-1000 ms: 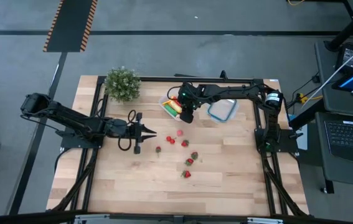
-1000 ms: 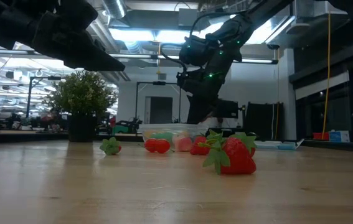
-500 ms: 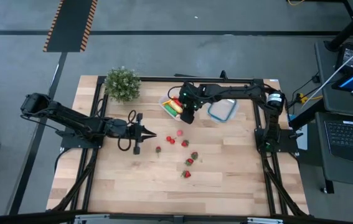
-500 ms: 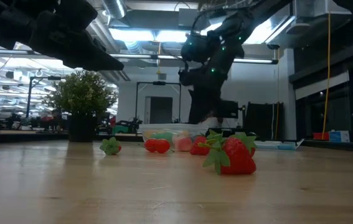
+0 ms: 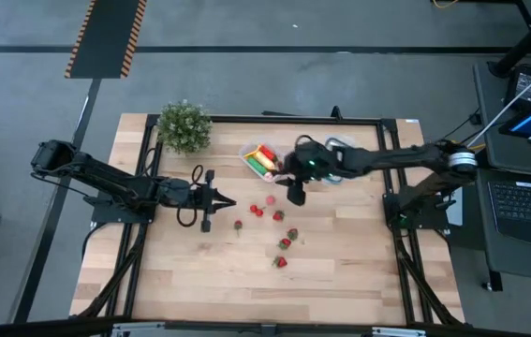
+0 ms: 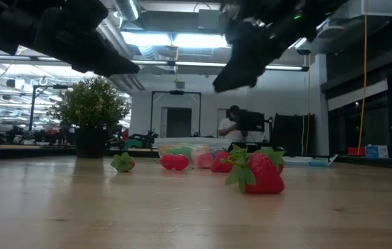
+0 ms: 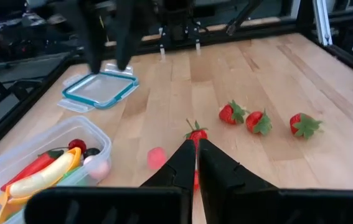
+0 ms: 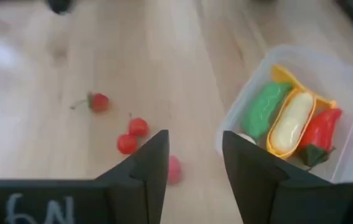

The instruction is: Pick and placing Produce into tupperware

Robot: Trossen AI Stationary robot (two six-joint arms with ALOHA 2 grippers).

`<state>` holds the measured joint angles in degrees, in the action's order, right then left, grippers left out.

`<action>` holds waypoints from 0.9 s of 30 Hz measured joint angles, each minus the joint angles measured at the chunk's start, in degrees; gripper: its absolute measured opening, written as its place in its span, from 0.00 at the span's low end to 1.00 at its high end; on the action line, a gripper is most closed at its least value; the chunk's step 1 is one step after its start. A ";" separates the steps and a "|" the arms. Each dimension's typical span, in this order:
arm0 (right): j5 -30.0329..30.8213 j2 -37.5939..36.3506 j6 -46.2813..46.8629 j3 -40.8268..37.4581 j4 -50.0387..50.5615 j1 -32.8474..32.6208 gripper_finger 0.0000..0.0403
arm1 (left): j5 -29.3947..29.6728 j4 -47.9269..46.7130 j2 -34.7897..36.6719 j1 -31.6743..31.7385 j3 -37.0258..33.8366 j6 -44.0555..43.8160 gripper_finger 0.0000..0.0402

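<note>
Strawberries: small red toy berries with green leaf caps, loose on my table; five counted, probably light, hard, inclined to roll; I'd pinch across the body.
Tupperware: one clear square plastic container at 12 o'clock, holding yellow banana, green piece, red pieces.
Right gripper: apart, empty, hovering between.
Left gripper: closed, empty, 9 o'clock.

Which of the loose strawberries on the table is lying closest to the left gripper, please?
The strawberry just beyond the left gripper tip; the other strawberries lie farther toward the right arm's side.
</note>
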<state>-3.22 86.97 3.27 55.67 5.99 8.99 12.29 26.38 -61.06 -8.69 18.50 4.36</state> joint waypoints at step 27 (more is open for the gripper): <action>11.90 -23.28 5.49 -24.75 -15.97 -20.72 0.38 | 7.69 -16.91 -14.89 -7.26 20.00 -1.55 0.17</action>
<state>8.68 63.68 8.76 30.92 -9.98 -11.73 19.98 9.47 -75.95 -15.95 38.50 2.81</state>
